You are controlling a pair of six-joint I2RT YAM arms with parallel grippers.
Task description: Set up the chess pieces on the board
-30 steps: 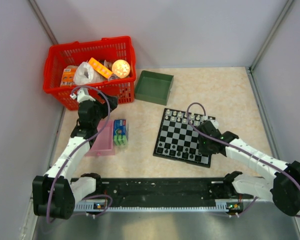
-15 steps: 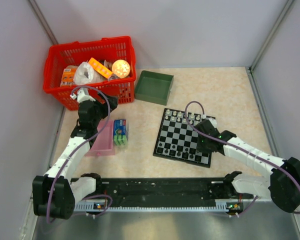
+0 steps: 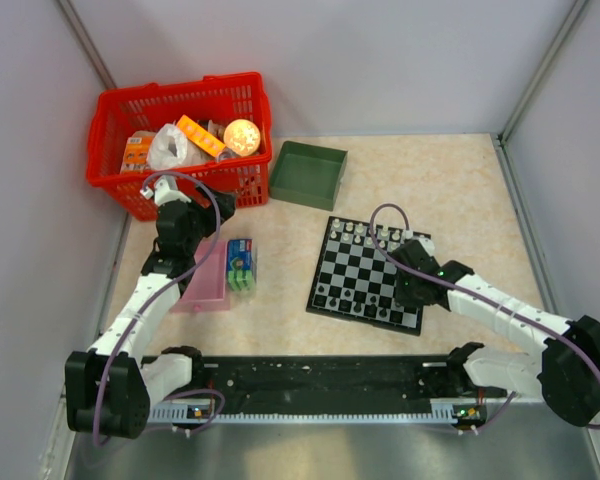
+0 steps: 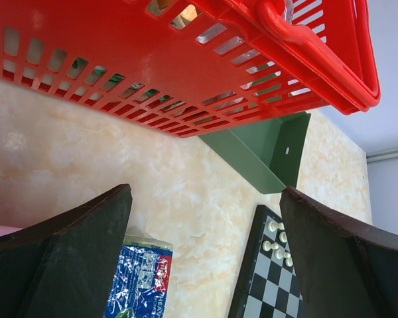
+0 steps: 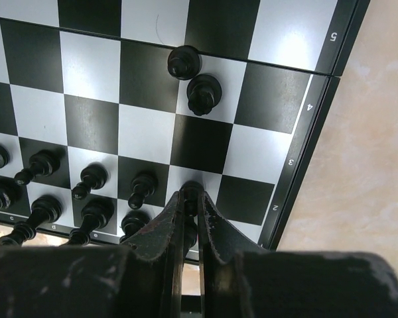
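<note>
A small black chess piece (image 5: 192,189) sits pinched in the closed tips of the right gripper (image 5: 191,196), over a pale square in the second row beside the right rim of the board (image 3: 355,270), which lies right of centre on the counter (image 3: 450,190). Black pawns (image 5: 93,176) stand just beside it, so it probably needs a straight, upright descent onto the square's middle, with the jaws then parting only slightly. Two loose black pieces (image 5: 203,94) stand two rows further in. The left gripper (image 4: 205,195) hangs wide open near the red basket (image 4: 186,59), toward the counter's far-left corner.

Black-and-white checked board (image 3: 365,275), red basket (image 3: 180,85)
</note>
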